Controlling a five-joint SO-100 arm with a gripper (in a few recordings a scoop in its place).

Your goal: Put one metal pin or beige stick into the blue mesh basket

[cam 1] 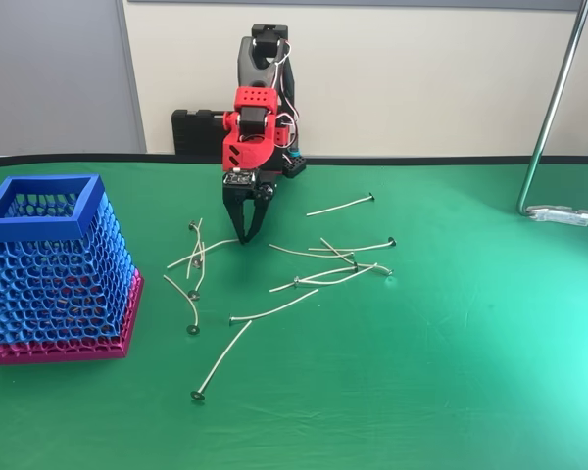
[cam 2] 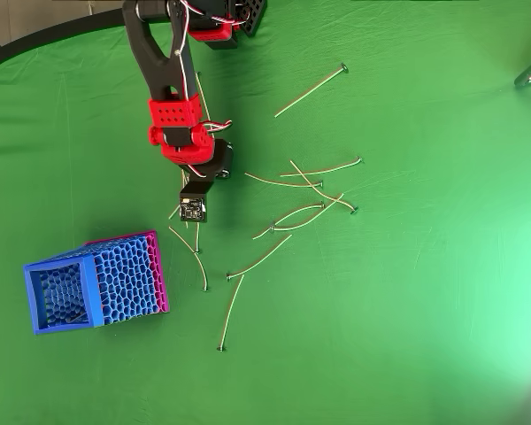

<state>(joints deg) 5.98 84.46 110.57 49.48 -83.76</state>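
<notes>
While the red-and-black arm's jaws (cam 1: 243, 238) point straight down at the green tabletop (cam 1: 451, 372), their dark tips converge almost to a point, touching the end of a thin pale beige metal pin (cam 1: 204, 255); whether they actually grip it cannot be told. Right of the tall blue honeycomb-mesh basket (cam 1: 57, 269) with the magenta base, about a dozen like pins lie scattered. In the overhead view the jaws (cam 2: 193, 221) are low down, well to the right of the basket (cam 2: 96, 282), which stands near the tabletop's left side
</notes>
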